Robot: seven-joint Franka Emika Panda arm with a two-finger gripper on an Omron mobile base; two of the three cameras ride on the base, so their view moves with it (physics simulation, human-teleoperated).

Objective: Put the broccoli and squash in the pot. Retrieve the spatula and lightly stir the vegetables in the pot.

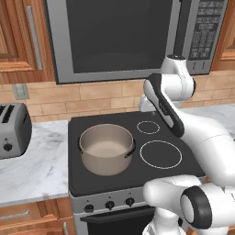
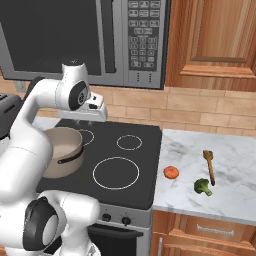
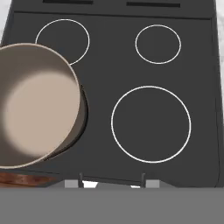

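The beige pot (image 1: 108, 161) stands on the front left burner of the black cooktop, with nothing inside; it also appears in the right base view (image 2: 64, 150) and the hand view (image 3: 39, 105). On the marble counter right of the stove lie the orange-red squash (image 2: 171, 172), the dark green broccoli (image 2: 202, 186) and the wooden spatula (image 2: 210, 166). My gripper (image 2: 95, 115) hangs high over the front of the cooktop, looking straight down. Its fingertips (image 3: 81, 176) stand apart with nothing between them, right of the pot, so the gripper (image 3: 112, 177) is open.
A microwave (image 1: 124, 36) hangs above the stove, close over my arm. A toaster (image 1: 13, 131) sits on the left counter. The cooktop (image 3: 148, 78) has three free burner rings. Wooden cabinets (image 2: 220, 40) hang over the right counter (image 2: 230, 195).
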